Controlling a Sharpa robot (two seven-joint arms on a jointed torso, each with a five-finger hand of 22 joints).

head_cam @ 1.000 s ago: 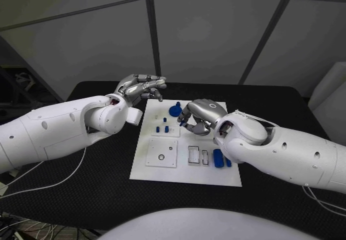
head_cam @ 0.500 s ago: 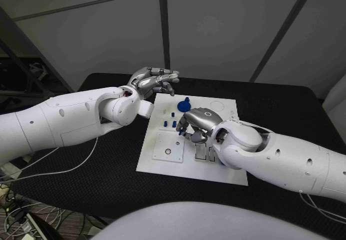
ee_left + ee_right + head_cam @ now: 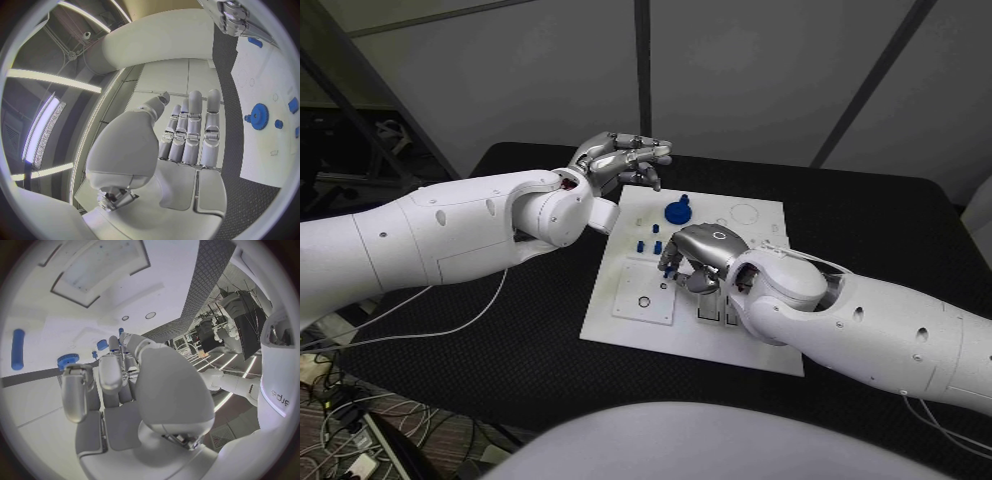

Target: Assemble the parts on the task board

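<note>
Task board (image 3: 756, 222) partly hidden under curled right robot hand (image 3: 692, 258) holding a small blue peg; left robot hand (image 3: 620, 160) empty.

- The right hand (image 3: 697, 255) hangs over the task board (image 3: 635, 325) middle, blocking it.
- The blue gear (image 3: 678, 211) stands exposed at the board's far end.
- The left hand (image 3: 620, 160) hovers just beyond that end.

Both white arms reach inward. The left hand (image 3: 620, 160) is raised, its fingers (image 3: 195, 127) lying straight and side by side, holding nothing. The right hand (image 3: 694, 255) points palm-down, its fingers (image 3: 94, 382) curled loosely forward, a small blue peg between them.
</note>
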